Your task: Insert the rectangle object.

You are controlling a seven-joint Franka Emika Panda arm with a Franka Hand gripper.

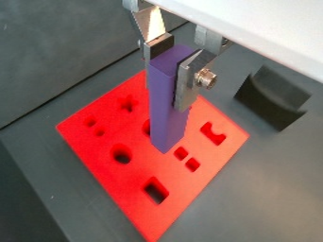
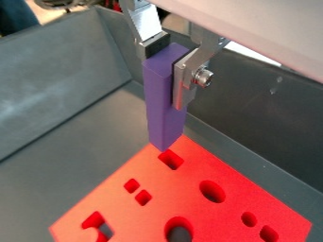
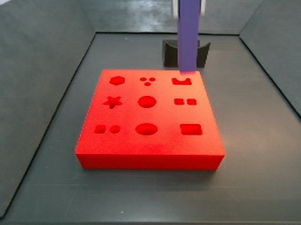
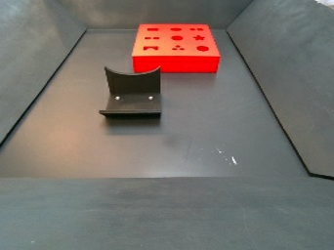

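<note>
The rectangle object, a long purple bar point(image 1: 167, 104), hangs upright between the fingers of my gripper point(image 1: 173, 59), which is shut on its upper end. It shows in both wrist views point(image 2: 161, 99). The red block point(image 1: 108, 137) with shaped holes lies below it. The bar's lower end is over the block's edge, close above a rectangular hole point(image 2: 171, 159). In a side view the bar point(image 3: 187, 35) comes down from above over the block's point(image 3: 147, 145) far right corner; only the gripper's fingertips show at the top edge of that view. The bar does not show in the view where the block point(image 4: 177, 61) lies far back.
A dark grey curved holder point(image 4: 131, 93) stands on the floor apart from the block; it also shows in a wrist view point(image 1: 275, 95) and behind the bar in a side view point(image 3: 200, 53). Grey walls enclose the floor on all sides point(image 3: 59, 53).
</note>
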